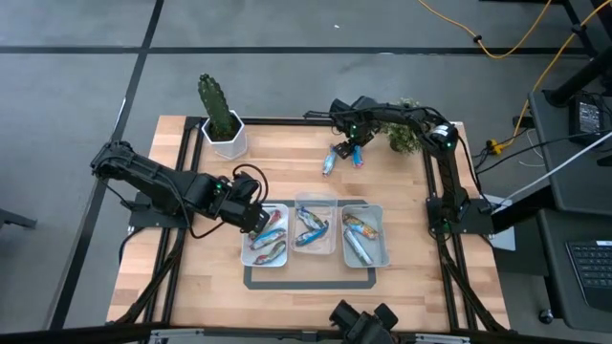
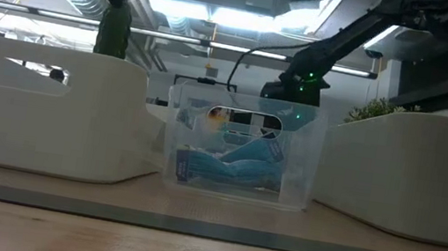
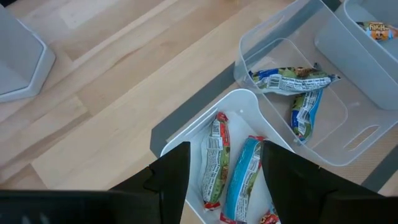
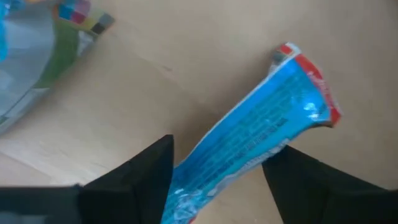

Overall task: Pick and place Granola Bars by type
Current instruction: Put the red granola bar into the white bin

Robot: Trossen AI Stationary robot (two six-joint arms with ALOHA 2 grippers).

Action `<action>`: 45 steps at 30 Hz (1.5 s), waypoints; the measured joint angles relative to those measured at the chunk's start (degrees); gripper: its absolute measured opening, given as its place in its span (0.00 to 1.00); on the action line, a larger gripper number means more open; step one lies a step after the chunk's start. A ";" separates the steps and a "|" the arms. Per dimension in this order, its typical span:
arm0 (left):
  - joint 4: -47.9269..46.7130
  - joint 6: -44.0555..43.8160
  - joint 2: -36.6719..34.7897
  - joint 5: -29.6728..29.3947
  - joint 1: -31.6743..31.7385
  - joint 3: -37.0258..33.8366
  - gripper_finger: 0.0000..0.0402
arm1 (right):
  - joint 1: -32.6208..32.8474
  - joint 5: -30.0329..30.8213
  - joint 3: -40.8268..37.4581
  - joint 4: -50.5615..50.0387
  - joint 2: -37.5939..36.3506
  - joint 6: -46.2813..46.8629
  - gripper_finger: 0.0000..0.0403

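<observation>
Right gripper (image 1: 351,143) reached across the far part of the table (image 1: 191,277), arm stretched from its base at the right edge and bent back toward the far middle, wrist pitched steeply down. Fingers spread wide either side of a blue bar (image 4: 261,130) lying flat on the wood, not clenched on it; in the right wrist view the wrapper runs diagonally between the dark fingers (image 4: 134,177), red-trimmed end pointing away. A second loose bar (image 1: 329,163) just beside it, silvery, also on bare wood near the far edge.

Left gripper (image 1: 256,218) high over the left tray (image 1: 251,250), arm folded in from the left edge, elbow raised, wrist tipped down. Fingers (image 3: 171,180) released, parted above the tray's far corner, holding nothing. Below them three bars side by side in that tray: a green-and-white one (image 3: 215,160), a blue one (image 3: 244,177) and a third partly in view.

Middle clear tray (image 1: 315,198) carrying two bars (image 3: 292,81), crossed. Right tray (image 1: 379,234) with more bars (image 1: 359,239). All three trays in a row near the front edge. Cactus pot (image 1: 224,137) at the far left corner, small plant (image 1: 403,139) at the far right.
</observation>
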 joint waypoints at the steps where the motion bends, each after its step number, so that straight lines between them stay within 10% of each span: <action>1: 0.00 0.02 0.00 0.00 0.00 0.00 0.46 | 0.02 -0.20 -0.02 0.00 0.08 -0.47 0.56; 14: 0.00 0.06 0.00 -0.72 0.00 0.00 0.46 | 0.13 -6.94 -0.02 -2.72 0.09 -5.92 0.07; 27: 0.00 0.76 0.00 -1.20 0.00 0.00 0.46 | 3.39 -7.69 -0.09 -6.40 -11.13 -8.94 0.05; 45: -0.02 1.03 0.00 -1.42 0.00 0.00 0.46 | 22.79 -12.58 -0.02 0.19 -53.12 -5.38 0.08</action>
